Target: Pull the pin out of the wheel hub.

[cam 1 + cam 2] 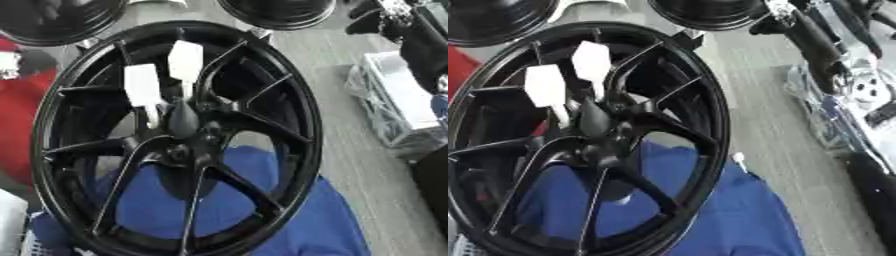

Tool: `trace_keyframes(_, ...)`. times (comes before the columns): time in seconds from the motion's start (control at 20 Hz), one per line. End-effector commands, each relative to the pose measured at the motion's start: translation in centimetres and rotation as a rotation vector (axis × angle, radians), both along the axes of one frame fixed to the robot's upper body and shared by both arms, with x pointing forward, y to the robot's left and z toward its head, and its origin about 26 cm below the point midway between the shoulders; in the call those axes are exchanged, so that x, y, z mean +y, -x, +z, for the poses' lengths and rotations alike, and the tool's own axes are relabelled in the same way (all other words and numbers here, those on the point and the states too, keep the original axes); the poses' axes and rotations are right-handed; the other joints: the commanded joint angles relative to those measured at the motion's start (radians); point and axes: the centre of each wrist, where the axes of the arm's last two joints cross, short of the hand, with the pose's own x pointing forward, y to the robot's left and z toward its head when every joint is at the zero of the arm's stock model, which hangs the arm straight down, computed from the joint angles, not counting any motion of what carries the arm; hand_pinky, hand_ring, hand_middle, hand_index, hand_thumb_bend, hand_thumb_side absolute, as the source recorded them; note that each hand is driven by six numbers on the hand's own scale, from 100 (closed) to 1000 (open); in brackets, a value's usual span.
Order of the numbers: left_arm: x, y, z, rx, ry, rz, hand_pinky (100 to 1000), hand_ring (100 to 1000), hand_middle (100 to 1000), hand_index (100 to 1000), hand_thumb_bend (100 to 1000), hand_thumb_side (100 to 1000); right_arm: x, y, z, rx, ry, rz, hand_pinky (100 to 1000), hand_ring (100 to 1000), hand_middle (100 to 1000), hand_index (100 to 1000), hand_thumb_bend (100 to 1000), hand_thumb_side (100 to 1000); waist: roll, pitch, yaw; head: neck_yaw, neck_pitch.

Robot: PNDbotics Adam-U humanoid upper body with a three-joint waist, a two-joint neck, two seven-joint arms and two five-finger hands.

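A large black spoked wheel (pixel 289 100) fills the middle of both views and rests on a blue cloth (pixel 306 225). Two white flat-headed pins stand out of the hub (pixel 185 127): one (pixel 185 61) higher and to the right, the other (pixel 143 86) lower and to the left, each with a thin stem running down toward the hub. My right arm (pixel 824 50), black with silver joints, comes in at the upper right, well clear of the wheel. Its dark end (pixel 773 24) sits near the wheel's top right rim; the hand's shape there is unclear. My left hand just shows at the left edge.
Two more black wheels lie at the top, one at the left (pixel 52 20) and one at the centre (pixel 276 12). A red object (pixel 22 110) sits behind the wheel's left side. A white box wrapped in clear plastic (pixel 394 105) stands on the grey floor at the right.
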Motion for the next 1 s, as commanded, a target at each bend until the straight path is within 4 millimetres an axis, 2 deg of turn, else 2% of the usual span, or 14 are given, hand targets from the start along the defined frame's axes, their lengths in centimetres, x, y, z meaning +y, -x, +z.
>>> trace_keyframes(0.05, 0.0, 0.6, 0.4, -0.006, -0.081, 0.026, 871, 835, 790, 906, 469, 574, -0.1, 0.2, 0.9, -0.03, 0.02, -0.002, 781, 620, 593, 773, 100, 745, 0.0, -0.013, -0.002, 0.016, -0.002)
trace_keyframes(0.35, -1.0, 0.2, -0.3, 0.042, -0.113, 0.027, 876, 839, 792, 918, 498, 567, 0.0, 0.2, 0.8, -0.026, 0.022, 0.001, 782, 620, 593, 773, 100, 747, 0.001, -0.011, -0.005, 0.021, 0.0)
trace_keyframes(0.7, -2.9, -0.7, 0.6, 0.008, -0.056, 0.01, 879, 840, 791, 922, 499, 555, 0.0, 0.1, 0.5, -0.013, 0.023, -0.001, 783, 620, 593, 773, 100, 751, 0.003, -0.015, -0.004, 0.026, 0.004)
trace_keyframes(1.0, -4.5, -2.5, 1.4, 0.001, -0.04, -0.007, 880, 839, 789, 921, 495, 554, -0.1, 0.1, 0.4, -0.007, 0.025, -0.001, 784, 620, 593, 773, 100, 754, 0.004, -0.017, -0.005, 0.026, 0.004)
